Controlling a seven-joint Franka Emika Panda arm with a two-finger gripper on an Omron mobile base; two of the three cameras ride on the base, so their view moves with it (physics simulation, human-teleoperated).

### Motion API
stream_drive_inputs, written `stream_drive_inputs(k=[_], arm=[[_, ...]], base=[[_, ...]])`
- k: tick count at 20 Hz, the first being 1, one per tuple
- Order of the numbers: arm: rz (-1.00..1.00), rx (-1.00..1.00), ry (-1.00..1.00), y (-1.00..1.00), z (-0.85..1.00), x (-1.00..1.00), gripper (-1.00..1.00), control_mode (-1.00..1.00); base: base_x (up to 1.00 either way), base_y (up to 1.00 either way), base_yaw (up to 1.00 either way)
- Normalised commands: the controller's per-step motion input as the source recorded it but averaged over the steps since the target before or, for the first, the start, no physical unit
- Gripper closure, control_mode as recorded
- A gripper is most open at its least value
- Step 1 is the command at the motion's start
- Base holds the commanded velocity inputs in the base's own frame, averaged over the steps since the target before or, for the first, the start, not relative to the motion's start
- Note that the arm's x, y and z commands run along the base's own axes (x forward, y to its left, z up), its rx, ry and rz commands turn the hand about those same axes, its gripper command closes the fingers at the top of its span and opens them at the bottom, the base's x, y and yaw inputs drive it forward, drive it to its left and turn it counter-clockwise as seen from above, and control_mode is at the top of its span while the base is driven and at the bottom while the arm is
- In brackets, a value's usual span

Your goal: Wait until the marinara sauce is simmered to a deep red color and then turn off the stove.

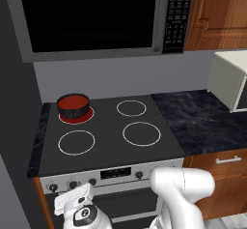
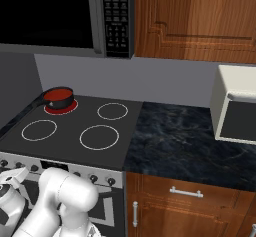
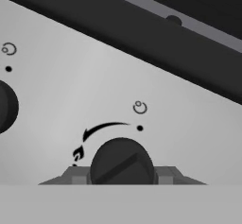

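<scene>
The stove (image 1: 111, 141) filled the middle of the kitchen scene. On its far left burner, ringed in glowing red, sat a small black pot (image 1: 73, 106) of marinara sauce (image 1: 73, 101), already deep red. The gripper (image 3: 121, 179) straddled a dark knob (image 3: 122, 164) on the front panel; whether it was clenched could not be told. Turning the knob well probably meant squeezing it squarely first, then rotating it to off.

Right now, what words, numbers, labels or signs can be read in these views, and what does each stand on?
No words or numbers are readable.
Silver front panel of the stove: a curved arrow and small flame sign beside the round dark knob; small ring marks above.
Black keypad of the microwave: pale key labels, too small to read.
</scene>
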Motion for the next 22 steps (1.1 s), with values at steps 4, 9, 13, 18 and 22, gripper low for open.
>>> stream_drive_inputs(k=[4,9,13,18,22], arm=[[0.0,0.0,0.0,0.0,0.0,0.0,1.0,-1.0],[0.0,0.0,0.0,0.0,0.0,0.0,1.0,-1.0],[0.0,0.0,0.0,0.0,0.0,0.0,1.0,-1.0],[0.0,0.0,0.0,0.0,0.0,0.0,1.0,-1.0],[0.0,0.0,0.0,0.0,0.0,0.0,1.0,-1.0]], base=[[0.0,0.0,0.0],[0.0,0.0,0.0],[0.0,0.0,0.0],[0.0,0.0,0.0],[0.0,0.0,0.0]])
